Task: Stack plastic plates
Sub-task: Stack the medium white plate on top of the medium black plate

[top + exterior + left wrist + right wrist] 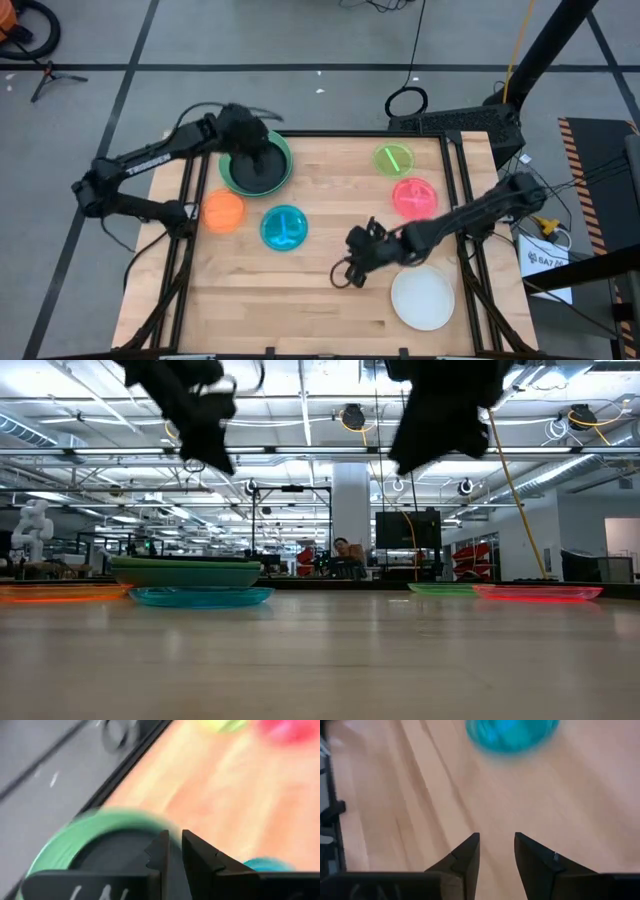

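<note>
Left claw (pixel 262 160) hangs over the green stack (pixel 281 172) at the worktop's (pixel 330 290) far left, fingers parted a narrow slit, nothing between them; the dark plate (pixel 107 855) lies nested in the stack's green rim, so this reads as a release. Right claw (pixel 352 268) is open and empty above bare wood, near centre. Loose plates lie flat, rims up, round, no long axis: orange (pixel 223 211), blue (pixel 284 227), lime (pixel 394 158), pink (pixel 414 196), white (pixel 423 298).
</note>
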